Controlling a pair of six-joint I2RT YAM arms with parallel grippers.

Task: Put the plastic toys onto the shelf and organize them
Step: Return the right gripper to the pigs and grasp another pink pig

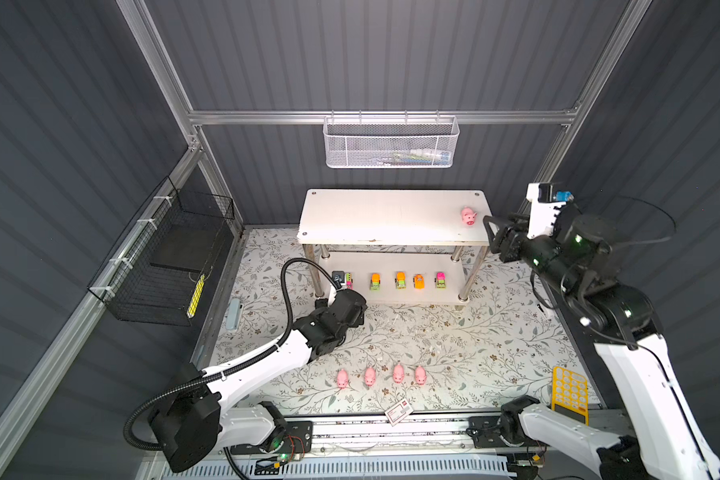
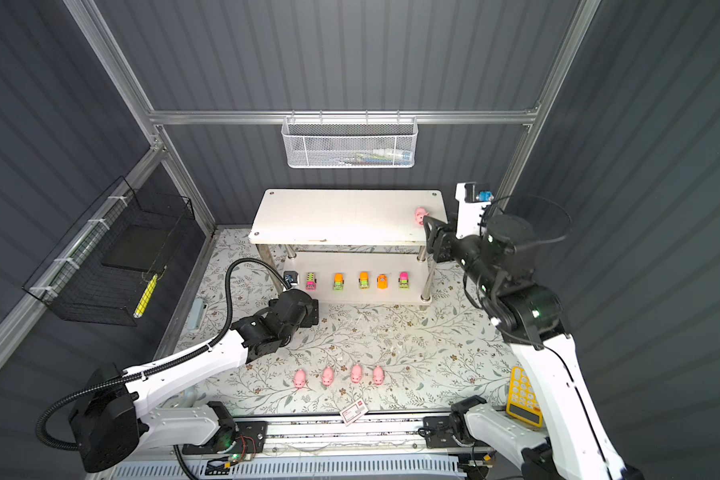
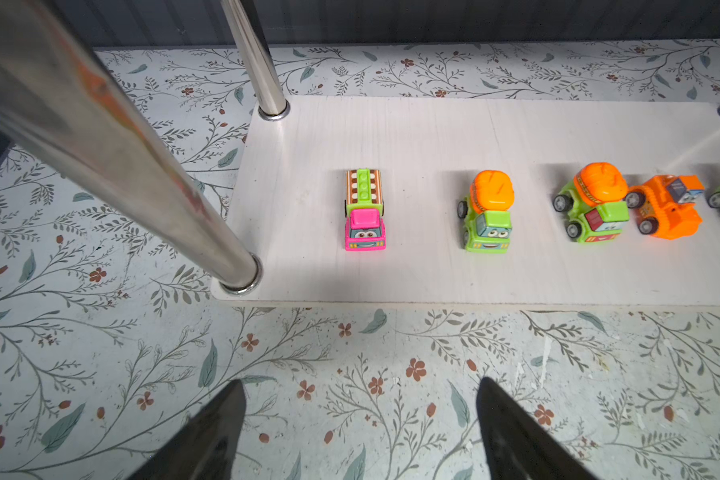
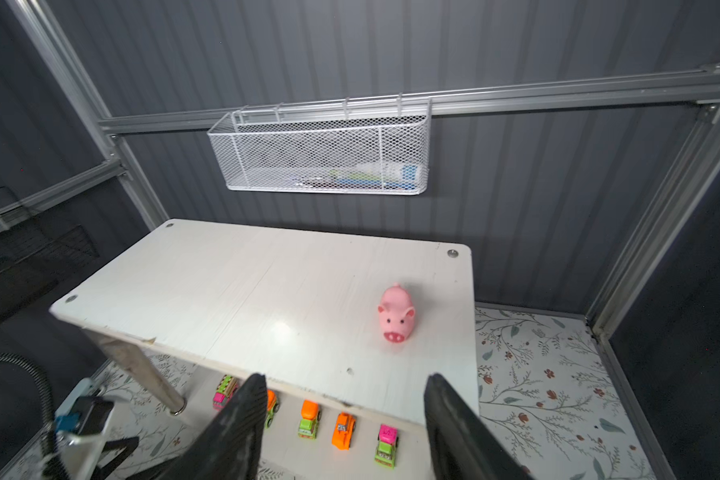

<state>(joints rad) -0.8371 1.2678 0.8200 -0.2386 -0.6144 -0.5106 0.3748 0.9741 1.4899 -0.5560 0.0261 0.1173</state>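
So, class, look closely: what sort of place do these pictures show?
Probably a robotics test cell, not a home: dark grey ribbed wall panels in a silver aluminium frame, and black-and-white left arm and right arm mounted at the front.

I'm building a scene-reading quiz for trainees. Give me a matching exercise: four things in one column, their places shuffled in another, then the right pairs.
Things
1 lone pig
2 pink-cab car
3 red-and-white card
4 yellow calculator

Places
A mat, front right corner
B shelf, top board
C mat, front edge near the middle
D shelf, lower board, towards its left end

Pairs: 1-B, 2-D, 3-C, 4-A
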